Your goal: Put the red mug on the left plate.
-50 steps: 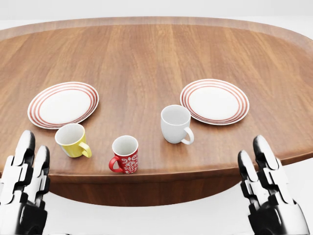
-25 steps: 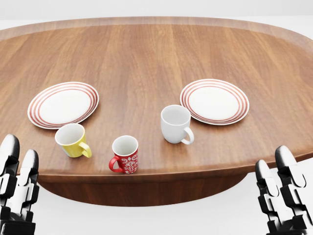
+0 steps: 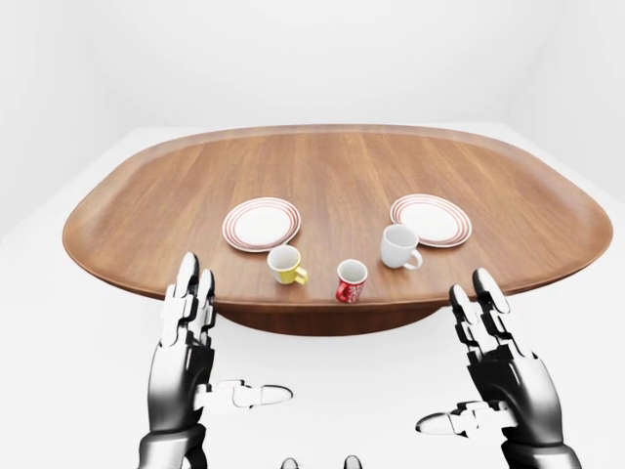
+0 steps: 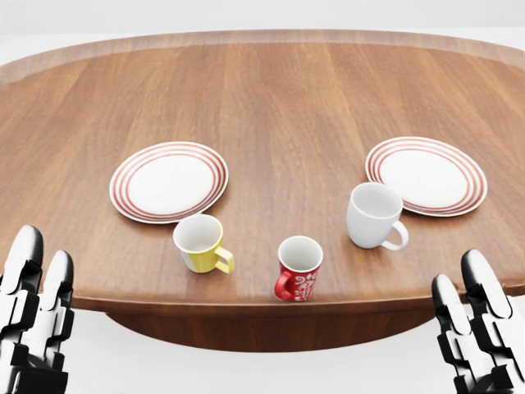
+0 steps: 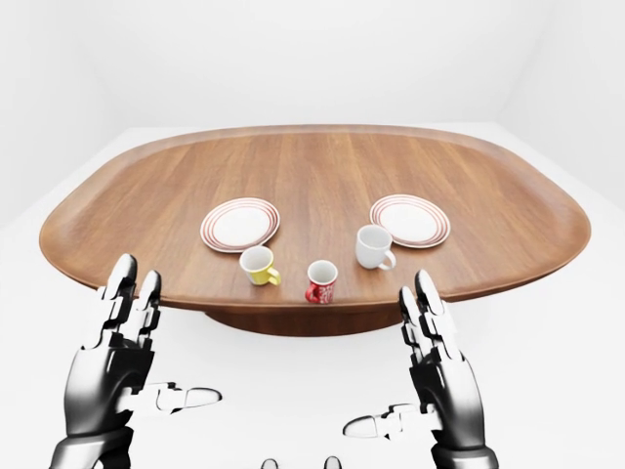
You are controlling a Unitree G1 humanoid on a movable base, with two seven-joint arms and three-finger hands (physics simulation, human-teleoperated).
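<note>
While both hands hang spread and empty below the table's near edge, nothing is grasped yet.

Left hand and right hand hold fingers splayed, apparently readied for a reach. Up and between them, nearer the right hand, the red mug stands upright at the table edge; the left plate lies beyond the left hand. Count: three mugs, with yellow mug and white mug, and two plates.

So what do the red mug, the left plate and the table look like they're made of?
Red mug: probably glazed ceramic, with smooth red walls, a white printed pattern and a white inside. Left plate: likely the same glazed ware, white with red rings round the rim. Table: looks like varnished wood, with brown lengthwise grain and a soft sheen. Being a render, these are looks only.
</note>
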